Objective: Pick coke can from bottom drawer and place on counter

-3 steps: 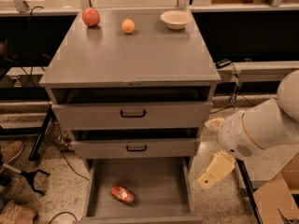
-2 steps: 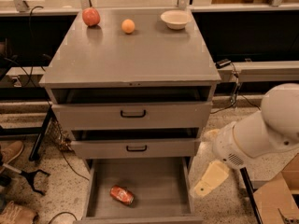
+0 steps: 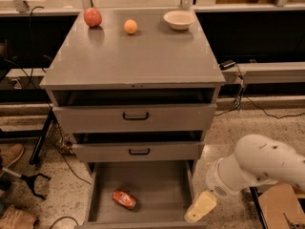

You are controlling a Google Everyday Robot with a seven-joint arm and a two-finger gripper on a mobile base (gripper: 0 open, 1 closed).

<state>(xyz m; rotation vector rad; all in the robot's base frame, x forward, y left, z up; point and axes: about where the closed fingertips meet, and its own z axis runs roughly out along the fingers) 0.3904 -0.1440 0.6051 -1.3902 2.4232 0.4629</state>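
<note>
The coke can [image 3: 124,199] lies on its side on the floor of the bottom drawer [image 3: 159,187], toward the front left. The drawer is pulled out and open. My gripper [image 3: 199,208] is a cream-coloured piece at the end of the white arm [image 3: 257,168]. It hangs over the drawer's front right corner, well to the right of the can and apart from it. The counter [image 3: 136,58] is the grey cabinet top above.
On the back of the counter sit a red apple [image 3: 93,17], a small orange fruit [image 3: 130,26] and a pale bowl [image 3: 178,19]. The two upper drawers [image 3: 136,117] are slightly ajar. A cardboard box [image 3: 279,206] is at the lower right, and shoes and cables lie on the floor at left.
My arm has swung down and to the left, bringing the gripper from beside the cabinet's right side to the bottom drawer's front right corner. The can has not moved.
</note>
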